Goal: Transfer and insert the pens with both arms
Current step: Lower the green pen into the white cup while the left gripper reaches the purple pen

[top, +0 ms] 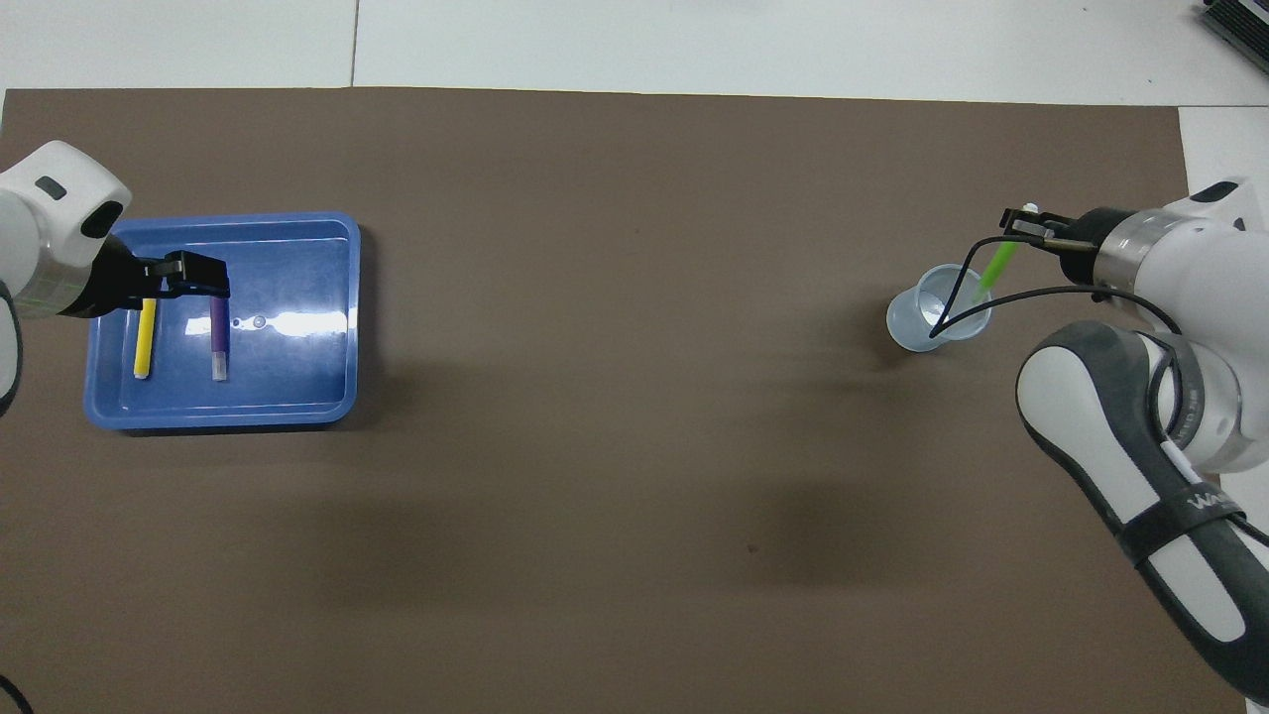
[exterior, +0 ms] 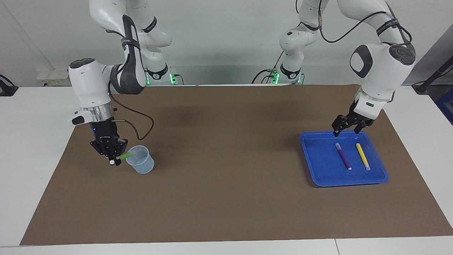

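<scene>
The brown mat (exterior: 226,177) is being occupied by a blue tray (exterior: 318,170) in which the purple pen (exterior: 343,156) and yellow pen (exterior: 362,156) are lying, overhung by the spread left gripper (exterior: 348,129). The lime green pen (exterior: 125,155) is being pinched, tilted over the clear cup (exterior: 141,159), by the right gripper (exterior: 112,156).

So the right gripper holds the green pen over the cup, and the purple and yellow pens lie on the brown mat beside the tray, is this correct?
Not quite. The purple pen and the yellow pen lie inside the blue tray, not beside it, as the facing view shows. The rest holds: the right gripper holds the green pen over the cup.
</scene>
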You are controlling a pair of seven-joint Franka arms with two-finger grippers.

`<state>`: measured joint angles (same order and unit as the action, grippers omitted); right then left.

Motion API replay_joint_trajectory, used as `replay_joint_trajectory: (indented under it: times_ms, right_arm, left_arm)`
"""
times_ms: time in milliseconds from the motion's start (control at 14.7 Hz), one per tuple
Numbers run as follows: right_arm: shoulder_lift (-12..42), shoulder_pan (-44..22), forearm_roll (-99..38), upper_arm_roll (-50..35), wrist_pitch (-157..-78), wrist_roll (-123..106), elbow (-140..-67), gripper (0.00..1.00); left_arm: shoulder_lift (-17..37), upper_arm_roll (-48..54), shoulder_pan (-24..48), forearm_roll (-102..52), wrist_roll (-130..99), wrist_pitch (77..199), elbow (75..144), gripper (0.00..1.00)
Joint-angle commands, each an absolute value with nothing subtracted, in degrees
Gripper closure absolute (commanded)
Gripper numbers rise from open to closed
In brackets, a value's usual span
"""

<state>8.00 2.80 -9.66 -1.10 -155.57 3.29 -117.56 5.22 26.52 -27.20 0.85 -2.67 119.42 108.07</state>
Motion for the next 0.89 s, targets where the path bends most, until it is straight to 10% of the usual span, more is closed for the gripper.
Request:
replay_joint_trajectory:
  times_ms: [0, 817]
  right_arm:
    - [9.6, 2.7, -8.4, -1.2, -157.1, 5.0, -116.8, 1.00]
    - [10.5, 0.4, -8.2, -1.1, -158.6, 9.8, -117.4, 1.00]
  left_arm:
    - [4.4, 26.9, -29.4, 1.8, 0.3, 122.9, 111.6, 0.07]
    - [11.4, 26.5, -32.1, 6.1, 0.7, 137.3, 117.0, 0.16]
